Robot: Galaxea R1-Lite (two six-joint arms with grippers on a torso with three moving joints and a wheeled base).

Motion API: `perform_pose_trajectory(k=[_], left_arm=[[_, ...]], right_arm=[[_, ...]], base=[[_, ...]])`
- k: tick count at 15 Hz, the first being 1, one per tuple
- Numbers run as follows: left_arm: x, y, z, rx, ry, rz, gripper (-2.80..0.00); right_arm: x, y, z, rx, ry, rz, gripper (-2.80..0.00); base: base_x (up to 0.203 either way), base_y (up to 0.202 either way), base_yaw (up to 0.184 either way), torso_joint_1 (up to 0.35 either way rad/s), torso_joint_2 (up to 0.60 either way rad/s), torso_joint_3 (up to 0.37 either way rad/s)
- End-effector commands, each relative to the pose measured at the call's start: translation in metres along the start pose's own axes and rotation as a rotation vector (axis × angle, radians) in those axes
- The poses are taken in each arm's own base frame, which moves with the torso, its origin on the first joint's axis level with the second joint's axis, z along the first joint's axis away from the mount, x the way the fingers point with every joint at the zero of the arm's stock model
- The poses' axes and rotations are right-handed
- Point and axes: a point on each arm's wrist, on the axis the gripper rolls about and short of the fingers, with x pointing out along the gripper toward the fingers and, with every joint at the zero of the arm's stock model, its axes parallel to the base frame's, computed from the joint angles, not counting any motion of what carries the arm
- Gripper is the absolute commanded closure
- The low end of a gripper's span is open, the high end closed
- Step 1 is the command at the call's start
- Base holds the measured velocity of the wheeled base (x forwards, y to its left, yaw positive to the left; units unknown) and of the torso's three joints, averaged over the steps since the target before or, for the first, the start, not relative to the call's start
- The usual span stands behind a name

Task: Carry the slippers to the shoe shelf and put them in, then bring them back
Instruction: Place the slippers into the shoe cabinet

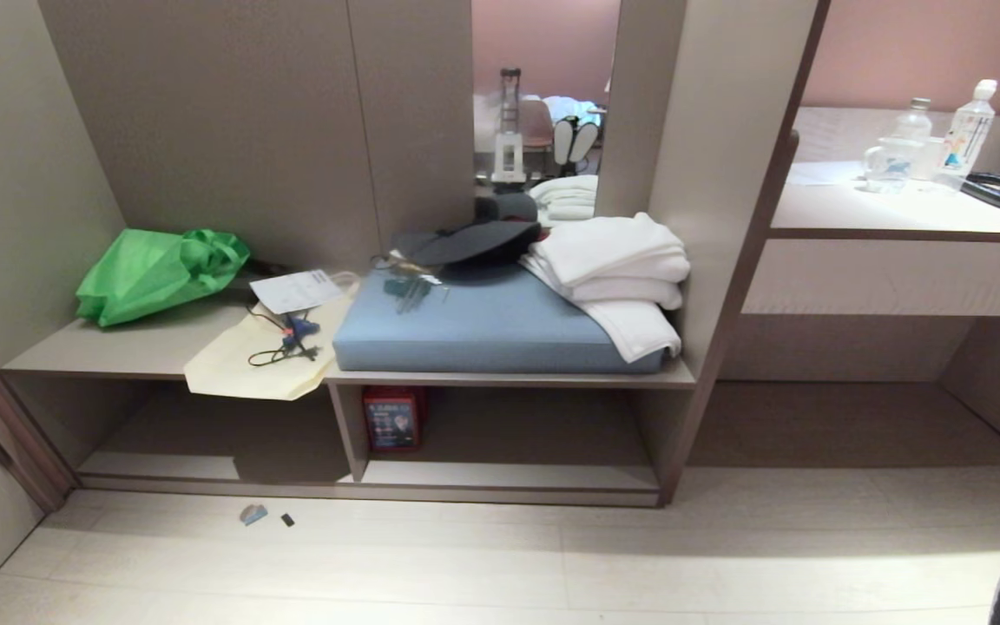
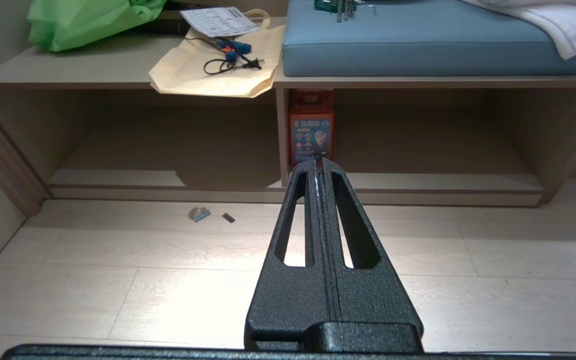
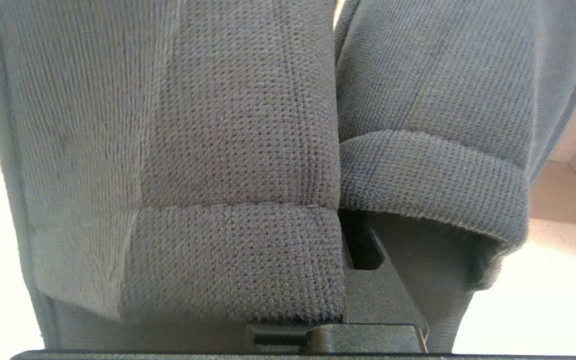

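Two dark grey knit slippers [image 3: 168,150] fill the right wrist view, side by side with their wide bands toward the camera. My right gripper [image 3: 353,250] is shut on them, and only part of one black finger [image 3: 378,290] shows below the bands. The shoe shelf [image 1: 509,476] is the low cubby under the bench, straight ahead in the head view, with a vertical divider [image 1: 348,430]. My left gripper [image 2: 318,162] is shut and holds nothing. It hangs above the pale floor and points toward the shoe shelf [image 2: 418,182]. Neither arm shows in the head view.
A red box [image 1: 392,418] stands in the cubby beside the divider. On the bench lie a blue cushion [image 1: 483,321], white towels [image 1: 613,260], a black hat [image 1: 474,243], a green bag [image 1: 153,273] and a cream tote [image 1: 266,356]. Small scraps [image 1: 253,514] lie on the floor.
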Motion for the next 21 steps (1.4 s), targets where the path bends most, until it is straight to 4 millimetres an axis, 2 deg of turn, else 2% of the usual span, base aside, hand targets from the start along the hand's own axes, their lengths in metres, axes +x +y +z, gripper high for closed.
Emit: perform_pose_trajectory(k=[1, 7, 12, 21], left_arm=[[0.0001, 0.0000, 0.0002, 0.000, -0.001, 0.000, 0.00], [0.0001, 0.0000, 0.0000, 0.000, 0.001, 0.000, 0.00], [0.0001, 0.0000, 0.0002, 0.000, 0.000, 0.000, 0.00], [0.0001, 0.0000, 0.0002, 0.000, -0.001, 0.002, 0.00]], right_arm=[[0.0000, 0.0001, -0.0003, -0.001, 0.002, 0.000, 0.00], [0.0000, 0.0000, -0.0003, -0.001, 0.002, 0.001, 0.00], [0.0000, 0.0000, -0.0002, -0.001, 0.000, 0.001, 0.00], [0.0000, 0.0000, -0.0002, -0.003, 0.000, 0.001, 0.00]], base=[[0.000, 0.000, 0.000, 0.000, 0.00, 0.000], [0.010, 0.000, -0.001, 0.000, 0.00, 0.001], [0.161, 0.000, -0.001, 0.007, 0.00, 0.004], [0.000, 0.000, 0.000, 0.002, 0.00, -0.119]])
